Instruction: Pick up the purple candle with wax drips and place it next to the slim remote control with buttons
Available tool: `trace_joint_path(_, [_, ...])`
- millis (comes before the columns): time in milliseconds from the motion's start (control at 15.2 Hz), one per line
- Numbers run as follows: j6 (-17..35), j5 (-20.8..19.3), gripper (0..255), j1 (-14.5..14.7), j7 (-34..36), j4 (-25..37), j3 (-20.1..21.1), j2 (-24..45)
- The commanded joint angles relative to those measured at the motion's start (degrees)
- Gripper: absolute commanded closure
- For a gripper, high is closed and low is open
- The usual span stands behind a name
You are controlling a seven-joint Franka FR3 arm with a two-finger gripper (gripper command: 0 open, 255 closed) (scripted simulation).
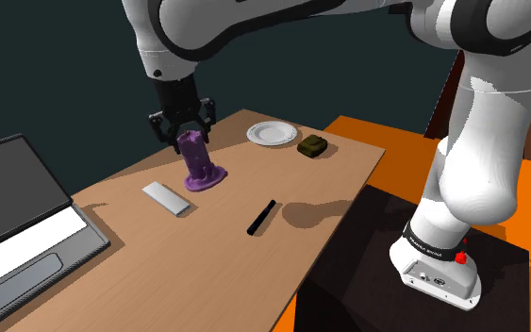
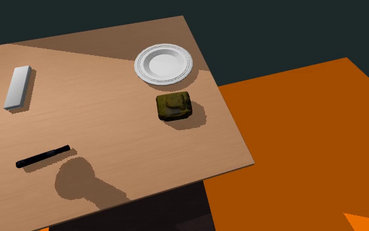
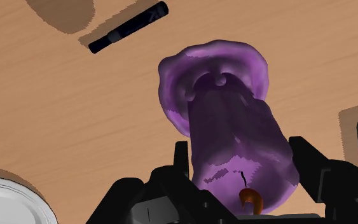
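Candle (image 1: 200, 162): standing on table (image 1: 207, 264), well clear of all edges; grey slab (image 1: 166, 198) near, black stick (image 1: 261, 217) farther off. Arm descends from above; gripper (image 1: 192, 139) points down, jaws clasping candle's top.

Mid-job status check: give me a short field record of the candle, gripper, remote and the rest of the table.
candle: purple candle, standing on the table, base looks down on the wood
gripper: gripper at the candle's top, fingers against both its sides
remote: slim pale remote, lying close to the candle
others: white plate, olive lump, black stick, laptop
task state: candle beside the remote
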Motion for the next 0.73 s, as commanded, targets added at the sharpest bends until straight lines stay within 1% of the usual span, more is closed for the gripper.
trace_joint_path(0, [1.67, -0.03, 255, -0.04, 0.15, -1.66, -0.02, -0.06])
trace_joint_path(660, [9.15, -0.52, 255, -0.19, 0.87, -8.58, -0.20, 0.57])
